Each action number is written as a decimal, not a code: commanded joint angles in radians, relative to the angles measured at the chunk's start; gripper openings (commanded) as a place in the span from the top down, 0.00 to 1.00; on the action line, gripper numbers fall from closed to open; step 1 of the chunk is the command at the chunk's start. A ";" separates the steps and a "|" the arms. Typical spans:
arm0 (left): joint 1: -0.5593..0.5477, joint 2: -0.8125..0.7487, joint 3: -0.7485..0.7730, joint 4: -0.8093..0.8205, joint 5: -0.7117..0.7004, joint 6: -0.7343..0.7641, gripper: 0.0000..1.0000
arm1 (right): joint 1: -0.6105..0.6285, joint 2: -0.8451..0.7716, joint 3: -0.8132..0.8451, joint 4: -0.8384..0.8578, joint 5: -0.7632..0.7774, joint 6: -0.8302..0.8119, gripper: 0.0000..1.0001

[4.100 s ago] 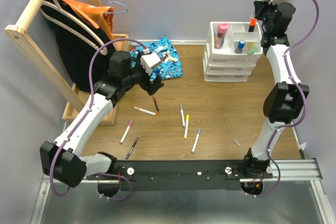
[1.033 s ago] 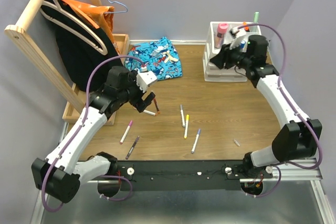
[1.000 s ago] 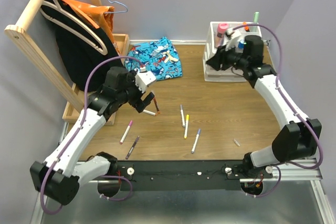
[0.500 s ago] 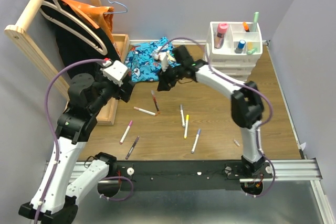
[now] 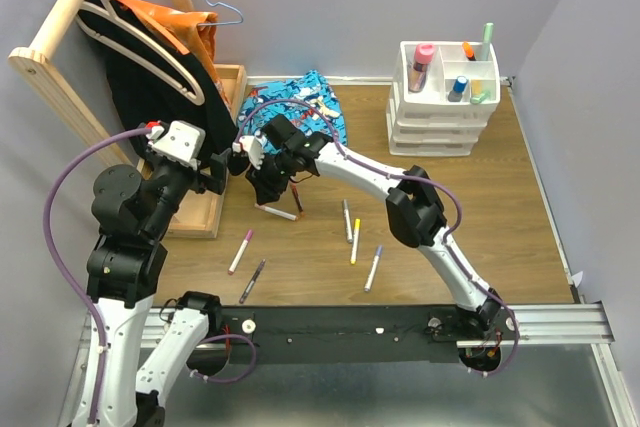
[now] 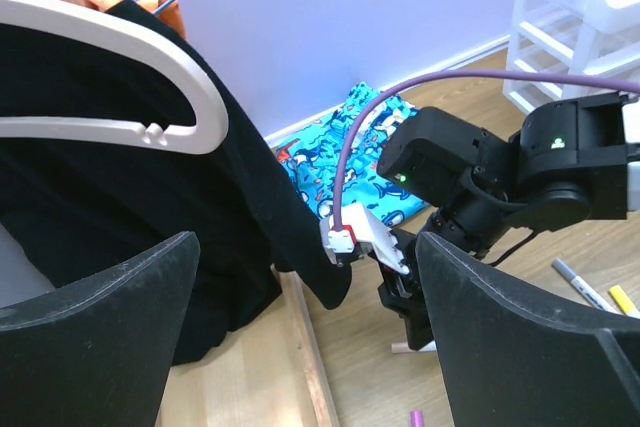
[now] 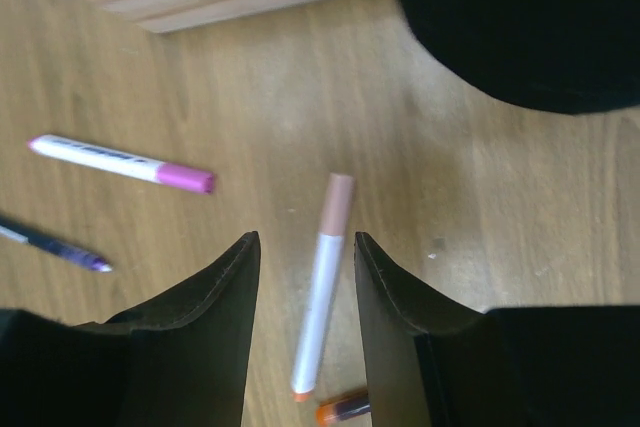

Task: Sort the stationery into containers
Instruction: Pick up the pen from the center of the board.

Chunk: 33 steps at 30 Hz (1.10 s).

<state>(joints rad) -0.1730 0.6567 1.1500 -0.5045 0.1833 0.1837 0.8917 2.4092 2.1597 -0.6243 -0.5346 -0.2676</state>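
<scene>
Currently the right end effector (image 7: 305, 247) is reaching across to the left side and hanging low over the wooden surface (image 5: 450, 207). Its jaws are standing partway apart and straddling a white pen (image 7: 322, 287) with a pale pink cap. Gaps are showing on both sides of the barrel, so nothing is being gripped. I am reading that pose as lining up a pinch, since the fingers are sitting square to the pen's length.

That pen is lying near the wooden tray (image 5: 205, 222), well apart from the white organiser (image 5: 440, 122) at the far right. The organiser's top compartments are already holding a pink glitter tube (image 5: 421, 62) and a few markers. More pens are lying loose mid-surface.

The left end effector (image 6: 305, 287) is hovering raised beside the black garment (image 6: 120, 197), spread wide and carrying nothing, seemingly leaving room for its partner.

A pink-capped marker (image 7: 120, 162) is showing dark print along its barrel, too small to read, and no brand is legible anywhere.
</scene>
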 commanded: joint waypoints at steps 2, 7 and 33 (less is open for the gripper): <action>0.036 -0.008 0.024 -0.015 0.045 -0.044 0.01 | -0.008 0.068 0.038 -0.049 0.100 0.001 0.50; 0.041 -0.008 0.007 -0.012 0.041 -0.038 0.01 | 0.024 0.073 0.006 -0.029 0.148 -0.016 0.50; 0.040 -0.014 -0.036 0.009 0.093 -0.013 0.01 | 0.108 0.021 -0.162 -0.011 0.410 -0.012 0.99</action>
<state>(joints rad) -0.1383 0.6514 1.1141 -0.5034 0.2264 0.1566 0.9894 2.4641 2.0979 -0.5602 -0.2001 -0.2527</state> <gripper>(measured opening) 0.985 0.034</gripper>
